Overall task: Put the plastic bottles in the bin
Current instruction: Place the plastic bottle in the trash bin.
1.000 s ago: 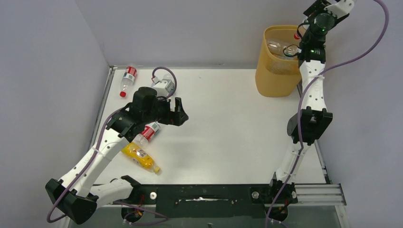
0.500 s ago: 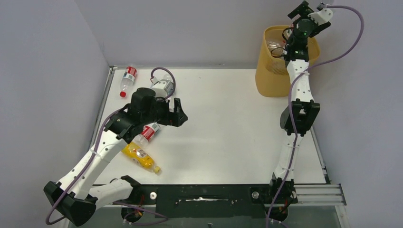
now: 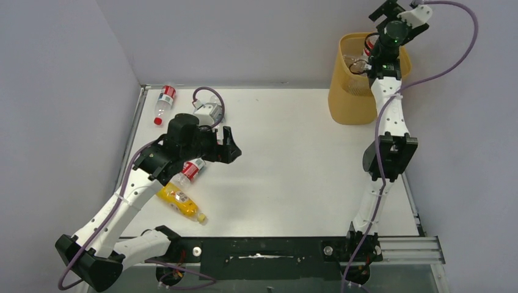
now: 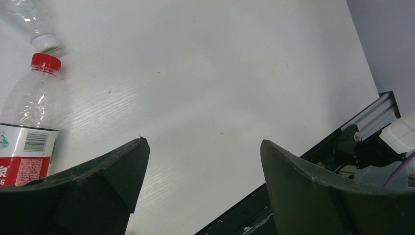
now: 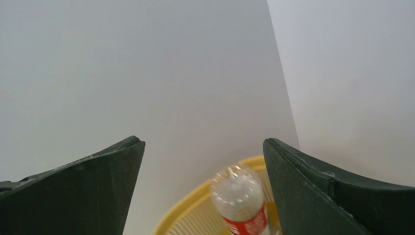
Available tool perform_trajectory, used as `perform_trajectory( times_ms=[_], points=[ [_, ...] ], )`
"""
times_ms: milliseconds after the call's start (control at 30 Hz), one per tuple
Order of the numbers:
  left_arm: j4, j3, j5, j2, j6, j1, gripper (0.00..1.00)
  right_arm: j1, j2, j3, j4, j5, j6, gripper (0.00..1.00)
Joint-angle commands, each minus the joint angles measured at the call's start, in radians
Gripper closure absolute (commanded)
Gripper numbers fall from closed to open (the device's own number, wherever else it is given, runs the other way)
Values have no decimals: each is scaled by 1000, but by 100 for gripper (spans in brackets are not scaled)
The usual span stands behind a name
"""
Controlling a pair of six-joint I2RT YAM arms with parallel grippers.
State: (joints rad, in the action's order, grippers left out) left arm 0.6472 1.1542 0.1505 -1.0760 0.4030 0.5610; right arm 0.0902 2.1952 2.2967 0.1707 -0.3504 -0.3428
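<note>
The yellow-orange bin (image 3: 357, 91) stands at the table's back right. My right gripper (image 3: 381, 12) is above it, open (image 5: 203, 142). A clear bottle with a red label (image 5: 240, 198) is loose below the jaws, blurred, over the bin's rim (image 5: 188, 208). More clear bottles (image 3: 353, 63) lie inside the bin. My left gripper (image 3: 231, 144) hovers open over the left of the table (image 4: 203, 147), holding nothing. Beside it lies a red-capped, red-labelled bottle (image 4: 29, 122) (image 3: 190, 171). A yellow bottle (image 3: 179, 201) lies nearer the front.
One more red-labelled bottle (image 3: 164, 101) rests at the back left corner. Another bottle (image 3: 207, 112) lies just behind the left wrist, and its white cap (image 4: 46, 43) shows in the left wrist view. Grey walls close in the left, back and right. A black rail (image 3: 262, 250) runs along the front.
My right gripper has opened wide and let go of the red-labelled bottle, which now drops toward the bin. The right arm shifted slightly over the bin. The left arm stayed put.
</note>
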Motion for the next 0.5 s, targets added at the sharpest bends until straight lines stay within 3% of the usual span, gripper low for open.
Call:
perform_trajectory(
  times_ms=[0, 200, 467],
  points=[
    [-34, 8, 21, 26, 8, -4, 15, -45, -232, 44, 113, 13, 75, 2],
    [-12, 18, -2, 28, 20, -4, 15, -112, -374, -60, 77, 17, 115, 2],
    [58, 18, -74, 35, 79, -8, 14, -284, -604, -328, -7, 88, 151, 2]
  ],
)
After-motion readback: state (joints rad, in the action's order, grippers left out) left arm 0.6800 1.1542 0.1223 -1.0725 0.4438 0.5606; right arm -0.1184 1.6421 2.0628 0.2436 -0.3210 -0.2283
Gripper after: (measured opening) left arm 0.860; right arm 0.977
